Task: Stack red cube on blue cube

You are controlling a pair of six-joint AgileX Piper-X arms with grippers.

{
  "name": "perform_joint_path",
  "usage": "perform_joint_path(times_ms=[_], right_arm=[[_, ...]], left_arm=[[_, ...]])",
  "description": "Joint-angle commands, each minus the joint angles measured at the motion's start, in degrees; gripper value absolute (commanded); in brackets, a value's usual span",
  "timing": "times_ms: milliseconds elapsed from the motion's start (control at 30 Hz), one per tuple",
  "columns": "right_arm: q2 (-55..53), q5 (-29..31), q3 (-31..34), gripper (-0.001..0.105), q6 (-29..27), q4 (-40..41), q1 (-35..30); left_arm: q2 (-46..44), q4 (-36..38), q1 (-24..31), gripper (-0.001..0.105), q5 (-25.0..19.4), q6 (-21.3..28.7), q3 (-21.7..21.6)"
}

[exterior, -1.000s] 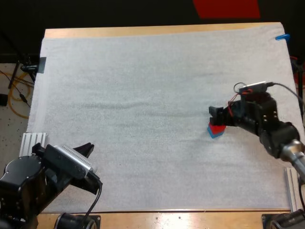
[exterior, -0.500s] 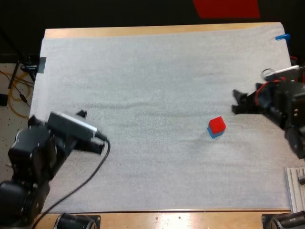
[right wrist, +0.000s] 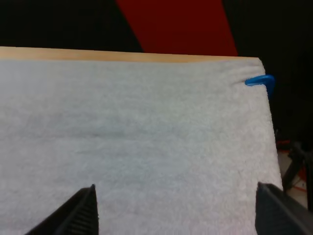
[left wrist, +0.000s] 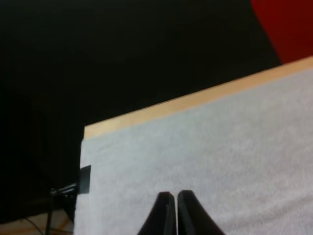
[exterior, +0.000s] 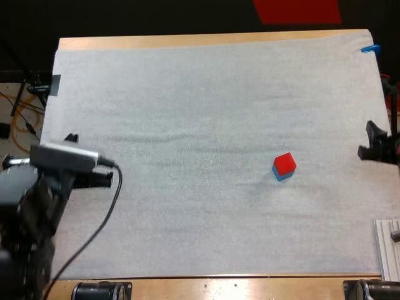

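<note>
- Red cube (exterior: 285,162) sits atop blue cube (exterior: 281,177).
- Left jaws pressed together, well away from blue cube.
- Right jaws spread, also clear of it.

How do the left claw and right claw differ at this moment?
The left claw is shut, fingers touching; the right claw is open, fingers wide apart. The left claw sits by the left edge of the mat, the right claw by its right edge, nearer the red cube atop the blue cube. Both hold nothing.
</note>
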Motion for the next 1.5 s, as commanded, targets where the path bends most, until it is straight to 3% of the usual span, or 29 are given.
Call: perform_joint_path(times_ms=[0,133,400,767,933,1100,1467], right_arm=[[-2.5,-0.8,-0.7,0.065,-1.2,2.3,-0.1],[-8.7,-0.8,-0.7,0.065,-1.0,5.8,-0.1],[-22.1,-0.8,2.3,0.065,1.9,9.4,-0.1],[-43.3,-0.9,10.6,0.065,3.5,13.8,-0.1],[-45.7,-1.5,10.7,0.065,4.5,18.3,-0.1],[-46.1,-3.9,11.1,0.065,5.2,18.3,-0.1],[-46.0,-3.9,15.4,0.065,6.2,17.6,-0.1]], left_arm=[[-2.8,1.3,-0.3,0.000,-0.4,-0.4,-0.2],[-10.4,1.3,-0.3,0.000,-0.4,-0.7,1.3],[-26.4,1.5,-0.3,0.000,-0.4,-0.7,8.5],[-42.2,14.3,-0.3,0.000,-0.4,-1.4,11.3],[-43.8,22.0,0.0,0.000,0.3,-3.4,10.6],[-43.9,22.2,-0.1,0.000,0.4,-3.4,12.1],[-43.7,13.0,-0.1,0.000,3.0,-6.3,26.2]])
